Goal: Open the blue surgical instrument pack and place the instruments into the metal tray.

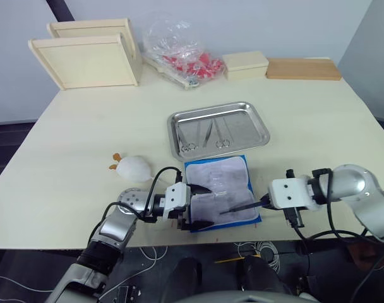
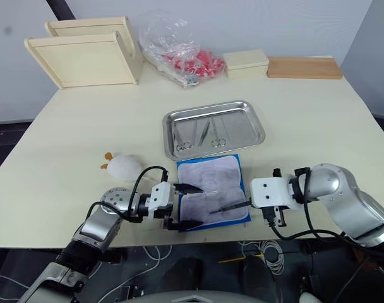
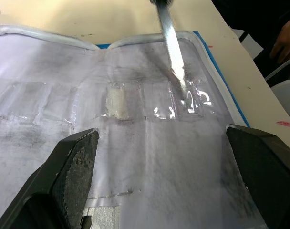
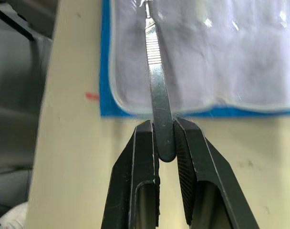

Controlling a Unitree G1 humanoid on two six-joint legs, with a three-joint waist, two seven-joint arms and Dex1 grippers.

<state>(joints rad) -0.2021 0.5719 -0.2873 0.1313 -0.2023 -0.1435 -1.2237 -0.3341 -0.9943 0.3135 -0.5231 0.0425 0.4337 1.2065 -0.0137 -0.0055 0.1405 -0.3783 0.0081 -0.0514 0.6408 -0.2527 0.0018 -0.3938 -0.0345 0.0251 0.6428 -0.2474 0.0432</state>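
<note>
So the pale worktop [image 1: 318, 120] has the metal tray [image 1: 261, 130] sitting mid-table with a few instruments [image 1: 208, 134] already lying in it. Right in front of it, at the near edge, the blue surgical instrument pack [image 1: 220, 190] is folded open, grey-white lining and clear pockets facing up. The left gripper [image 1: 199, 206] is spread wide open over the pack's left edge, not holding anything. The right gripper [image 4: 165, 143] is clenched on the end of a slim flat metal tool [image 4: 157, 86], whose tip reaches over the lining by the pockets.
</note>
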